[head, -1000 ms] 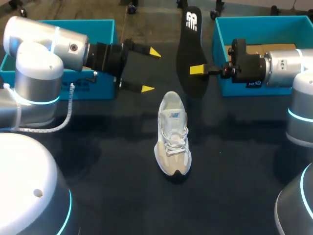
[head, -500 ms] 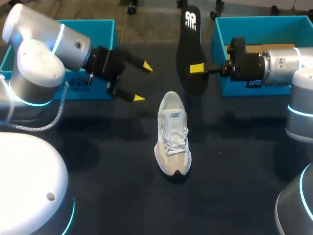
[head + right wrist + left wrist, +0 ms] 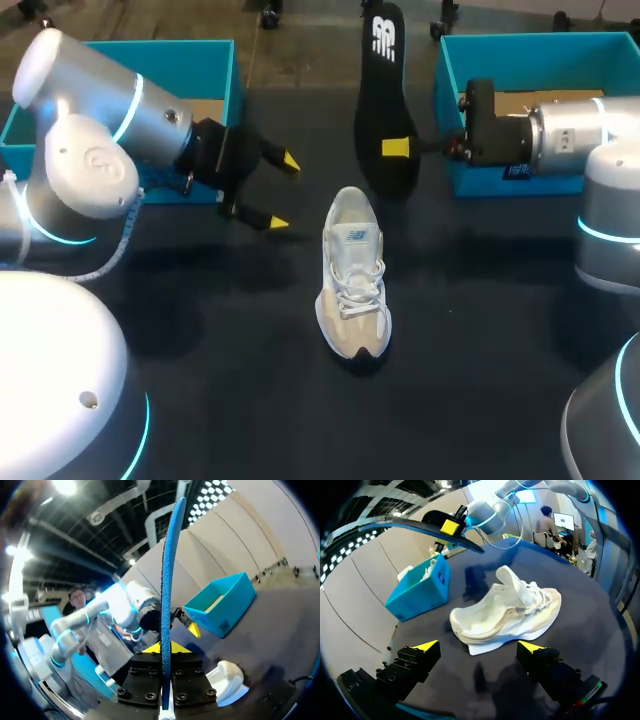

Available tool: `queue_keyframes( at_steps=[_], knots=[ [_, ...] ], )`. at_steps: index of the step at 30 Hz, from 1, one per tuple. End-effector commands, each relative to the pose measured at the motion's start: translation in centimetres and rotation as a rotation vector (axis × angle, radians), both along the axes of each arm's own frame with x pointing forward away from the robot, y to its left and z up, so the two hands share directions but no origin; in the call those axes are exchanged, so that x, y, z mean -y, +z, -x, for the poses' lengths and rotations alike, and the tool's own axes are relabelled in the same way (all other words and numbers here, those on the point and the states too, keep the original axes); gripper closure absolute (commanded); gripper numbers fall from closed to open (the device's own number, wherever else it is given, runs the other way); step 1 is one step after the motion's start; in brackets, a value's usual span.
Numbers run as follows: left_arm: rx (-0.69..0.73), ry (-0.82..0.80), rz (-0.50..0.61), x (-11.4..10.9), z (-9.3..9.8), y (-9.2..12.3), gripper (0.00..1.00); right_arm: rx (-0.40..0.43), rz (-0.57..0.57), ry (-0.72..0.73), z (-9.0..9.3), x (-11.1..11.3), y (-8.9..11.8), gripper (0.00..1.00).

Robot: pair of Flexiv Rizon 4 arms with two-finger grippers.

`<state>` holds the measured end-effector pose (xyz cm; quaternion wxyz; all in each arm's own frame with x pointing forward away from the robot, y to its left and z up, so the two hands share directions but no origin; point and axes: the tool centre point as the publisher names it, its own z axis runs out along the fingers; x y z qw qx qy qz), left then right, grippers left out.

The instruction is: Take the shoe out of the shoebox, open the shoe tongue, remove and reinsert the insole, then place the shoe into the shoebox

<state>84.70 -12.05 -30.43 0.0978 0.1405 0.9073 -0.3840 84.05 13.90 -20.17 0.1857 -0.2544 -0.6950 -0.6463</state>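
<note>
L pincer point(image 3: 283, 191) dropped nearer shoe point(image 3: 352, 275), still open.

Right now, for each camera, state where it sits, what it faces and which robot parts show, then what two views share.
Head view: fixed above and behind the robot, looking down on the table; left gripper, right gripper and shoe show.
Left wrist view: on the left arm's wrist, facing the shoe's side; its own open gripper shows.
Right wrist view: on the right arm's wrist, looking along the insole, held edge-on in its own gripper.
Shared: both wrist views show the shoe, the insole and the other gripper.
</note>
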Motion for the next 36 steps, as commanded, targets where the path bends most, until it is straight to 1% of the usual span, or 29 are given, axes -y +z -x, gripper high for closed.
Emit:
queue_keyframes(
  at_steps=[1,2,4,5,10,12,14,15,36],
  knots=[
    [-0.018,0.004,-0.038,0.3,0.2,-1.1,0.00,0.064,-0.003,0.016,-0.7,-1.0,-1.0,1.00],
    [-0.020,0.006,-0.049,0.2,0.3,-1.5,0.00,0.094,0.008,0.020,-0.7,-1.1,-1.2,1.00],
    [-0.030,0.019,-0.059,0.3,0.5,-1.9,0.00,0.099,0.007,0.028,-0.9,-1.4,-1.6,1.00],
    [-0.035,0.021,-0.061,0.4,0.6,-2.1,0.00,0.118,0.002,0.029,-1.0,-1.5,-1.8,1.00],
    [-0.051,0.030,-0.072,0.8,1.0,-2.9,0.00,0.148,-0.016,0.037,-1.2,-2.0,-2.8,1.00],
    [-0.051,0.036,-0.076,1.0,1.0,-3.4,0.00,0.154,-0.032,0.042,-1.3,-2.1,-3.4,1.00],
    [-0.026,-0.005,-0.113,1.4,1.0,-4.3,0.00,0.140,-0.042,0.027,-1.5,-2.1,-4.2,1.00],
    [-0.026,-0.005,-0.113,1.4,1.0,-4.3,0.00,0.136,-0.045,0.004,-1.6,-2.0,-4.5,1.00],
    [-0.026,-0.005,-0.113,1.4,1.0,-4.3,0.00,0.136,-0.045,0.004,-1.6,-2.0,-4.5,1.00]
  ],
)
